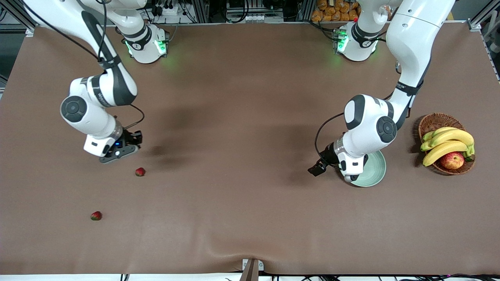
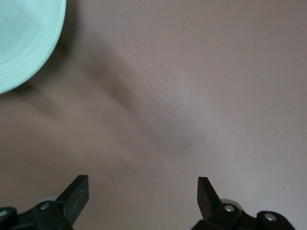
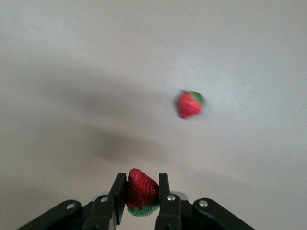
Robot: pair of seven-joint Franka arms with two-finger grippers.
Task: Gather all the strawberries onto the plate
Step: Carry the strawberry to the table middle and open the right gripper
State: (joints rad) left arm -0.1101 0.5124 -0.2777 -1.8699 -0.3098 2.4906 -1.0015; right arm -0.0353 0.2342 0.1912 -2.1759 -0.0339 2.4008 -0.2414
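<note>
Three strawberries are in your views, none of them on the plate (image 1: pixel 375 170). One strawberry (image 3: pixel 141 191) sits pinched between the fingers of your right gripper (image 3: pixel 140 191), red tip out, green cap back toward the palm. In the front view that gripper (image 1: pixel 124 148) hangs in the air over the brown table (image 1: pixel 242 128) at the right arm's end. Just past it lies a second strawberry (image 1: pixel 140 171) on the cloth, which the right wrist view also catches (image 3: pixel 190 104), lying apart from the held one with bare table between. The third strawberry (image 1: pixel 96 215) lies nearer to the front camera than the second, well apart from it and likewise at the right arm's end.

Your plate is the pale mint-green dish toward the left arm's end, well apart from all the berries. The left arm's wrist covers part of it in the front view, and only an edge shows in the left wrist view (image 2: pixel 24 43). The left gripper (image 2: pixel 143 196) hovers over bare table just beside the plate's rim, fingers spread wide with nothing between them.

Beside the plate, toward the table's edge, stands a wicker basket (image 1: pixel 437 121) holding bananas (image 1: pixel 447 142) and an apple (image 1: pixel 452 160).
</note>
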